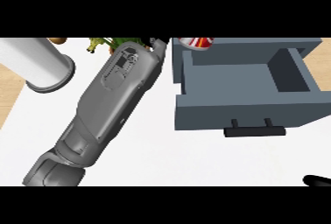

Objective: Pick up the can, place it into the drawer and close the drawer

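I see the white counter filling most of my view. On it at the right stands the grey-blue drawer, pulled open, its black handle facing me. My left forearm stretches diagonally up the middle toward the top edge, where the left hand is mostly cut off; I cannot tell how its fingers are set. A white cylinder stands at the upper left. The red-and-white can sits at the top edge, behind the drawer's back left corner and just right of the left hand; whether they touch I cannot tell. A tip of my right hand shows at the lower right corner, too little to judge.
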